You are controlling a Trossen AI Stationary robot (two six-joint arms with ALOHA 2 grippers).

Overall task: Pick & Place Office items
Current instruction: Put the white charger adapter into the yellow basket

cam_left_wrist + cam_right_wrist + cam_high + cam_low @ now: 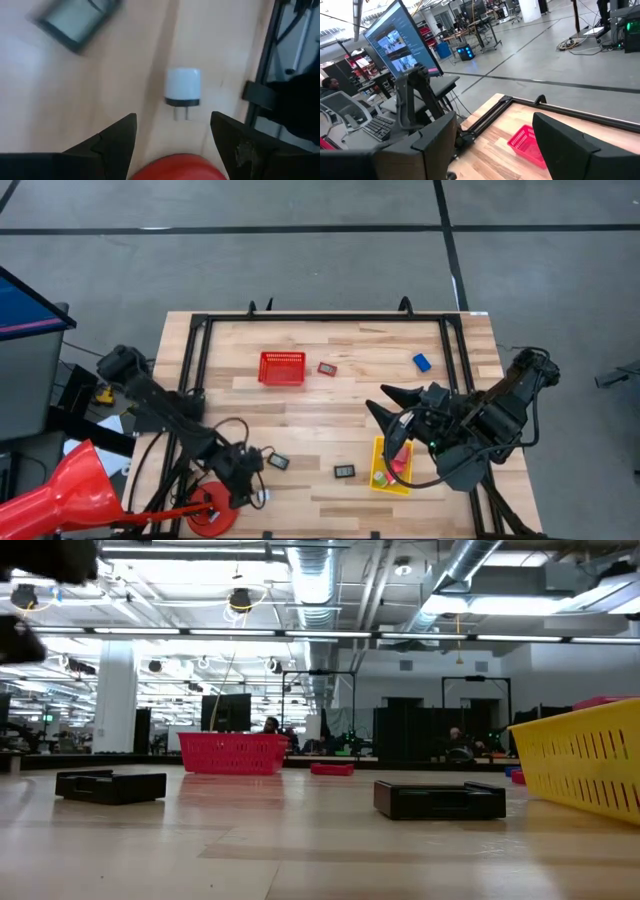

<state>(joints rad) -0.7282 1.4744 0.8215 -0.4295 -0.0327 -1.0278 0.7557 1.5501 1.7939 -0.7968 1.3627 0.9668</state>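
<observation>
My left gripper [250, 478] stands open at the table's near left, pointing steeply down. Just past its fingertips [172, 131] a small white plug adapter [183, 89] lies flat on the wood, untouched. A flat dark rectangle with a pale face [75, 21] [278, 462] lies close by, and another [344, 471] lies nearer the middle. A red piece [327, 368] and a blue block [421, 362] lie at the far side. My right gripper [388, 402] hangs open and raised above the yellow bin [380, 480], which holds pink and green pieces.
A red mesh basket [282, 367] stands at the far middle of the table. A red round object [210, 515] sits at the near left edge, right under my left gripper's fingers [177, 169]. A black frame rail [320, 317] runs around the table.
</observation>
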